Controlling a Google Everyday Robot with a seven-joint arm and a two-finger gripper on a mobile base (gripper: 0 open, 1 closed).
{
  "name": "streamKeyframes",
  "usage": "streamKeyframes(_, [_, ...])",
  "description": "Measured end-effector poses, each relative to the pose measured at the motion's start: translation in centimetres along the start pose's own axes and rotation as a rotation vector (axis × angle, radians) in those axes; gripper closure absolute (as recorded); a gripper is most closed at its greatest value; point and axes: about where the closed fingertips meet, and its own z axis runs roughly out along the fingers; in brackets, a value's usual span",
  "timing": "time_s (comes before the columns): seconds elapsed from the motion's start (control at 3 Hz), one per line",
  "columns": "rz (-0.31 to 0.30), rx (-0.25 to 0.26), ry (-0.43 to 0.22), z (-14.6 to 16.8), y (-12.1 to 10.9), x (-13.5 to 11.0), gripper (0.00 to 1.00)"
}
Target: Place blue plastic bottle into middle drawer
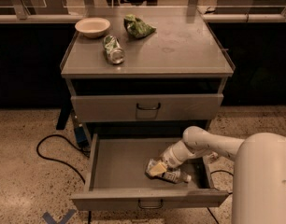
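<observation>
The blue plastic bottle (174, 175) lies on its side in the middle drawer (118, 164), which stands pulled well out of the grey cabinet (77, 111). The bottle is on the drawer floor, right of centre and close to the front wall. The robot's pale body (267, 176) fills the lower right corner. From it the arm (206, 143) reaches leftward and down over the drawer's right side. Above the open drawer sits a closed drawer (189, 107) with a dark loop handle, and above that the tabletop (180, 50). The tabletop carries a shallow bowl (92, 26), a green snack bag (138, 26) and a green-and-silver can (113, 49) lying on its side, all well apart from the work below. The hand (158, 168) is down inside the drawer at the bottle's left end, touching it or just over it. Whether it is gripping the bottle or has let go I cannot tell. The bottle's long axis runs roughly left to right along the drawer front, slanting slightly forward, with the white cap (187, 178) at the right end, away from the hand. So the bottle stretches rightward from the hand, under the line of the arm (a straight lift upward would, I judge, clear it best). The task looks nearly done, since the bottle rests within the drawer walls. The label shows pale with a darker patch, but no brand or wording can be read, and the can's print is likewise illegible.
</observation>
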Motion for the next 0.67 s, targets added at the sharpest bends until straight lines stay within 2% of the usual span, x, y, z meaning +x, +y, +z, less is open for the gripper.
streamKeyframes(0.33, [0.0,0.0,0.0,0.01,0.01,0.0,0.0])
streamKeyframes(0.67, [0.0,0.0,0.0,0.01,0.01,0.0,0.0])
